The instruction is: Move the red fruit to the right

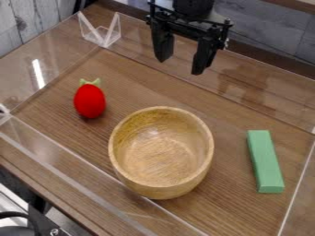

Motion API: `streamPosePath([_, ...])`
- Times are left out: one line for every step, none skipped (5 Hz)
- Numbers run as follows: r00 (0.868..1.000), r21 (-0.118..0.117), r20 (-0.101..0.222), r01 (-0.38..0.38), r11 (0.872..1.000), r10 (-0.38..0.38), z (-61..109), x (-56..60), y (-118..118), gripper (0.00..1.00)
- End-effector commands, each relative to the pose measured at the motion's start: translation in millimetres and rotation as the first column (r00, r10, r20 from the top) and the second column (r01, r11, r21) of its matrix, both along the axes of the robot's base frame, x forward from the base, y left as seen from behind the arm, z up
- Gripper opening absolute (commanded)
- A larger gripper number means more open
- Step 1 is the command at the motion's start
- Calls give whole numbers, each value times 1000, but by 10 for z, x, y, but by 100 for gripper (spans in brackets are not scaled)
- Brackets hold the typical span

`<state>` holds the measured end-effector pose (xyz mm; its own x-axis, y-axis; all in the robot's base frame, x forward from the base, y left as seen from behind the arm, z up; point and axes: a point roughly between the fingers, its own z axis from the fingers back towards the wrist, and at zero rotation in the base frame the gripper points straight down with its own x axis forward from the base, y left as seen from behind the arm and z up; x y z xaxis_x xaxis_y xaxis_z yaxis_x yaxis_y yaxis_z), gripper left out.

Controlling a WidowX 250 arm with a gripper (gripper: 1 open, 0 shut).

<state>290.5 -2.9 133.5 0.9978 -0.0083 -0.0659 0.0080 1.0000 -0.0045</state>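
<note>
The red fruit [88,100], small and rounded with a tiny green top, rests on the wooden table at the left. My gripper [182,53] hangs high at the back centre, pointing down, well above and to the right of the fruit. Its two black fingers stand apart, open, with nothing between them.
A large wooden bowl [161,150] sits in the middle front. A flat green rectangular block [263,160] lies at the right. Clear plastic walls [99,29] ring the table.
</note>
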Motion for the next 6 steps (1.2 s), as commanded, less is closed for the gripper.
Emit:
streamPosePath([999, -2, -25, 46, 999, -46, -82, -44, 121, 100])
streamPosePath([996, -2, -14, 94, 996, -94, -113, -210, 493, 100])
streamPosePath([981, 14, 41, 189, 982, -189, -65, -458, 931, 100])
streamPosePath([960, 39, 78, 265, 963, -267, -80, -607, 1303, 100])
streamPosePath([982, 39, 118, 140, 989, -144, -166, -621, 1385, 100])
streamPosePath([989, 29, 132, 59, 998, -62, -251, -606, 1422, 100])
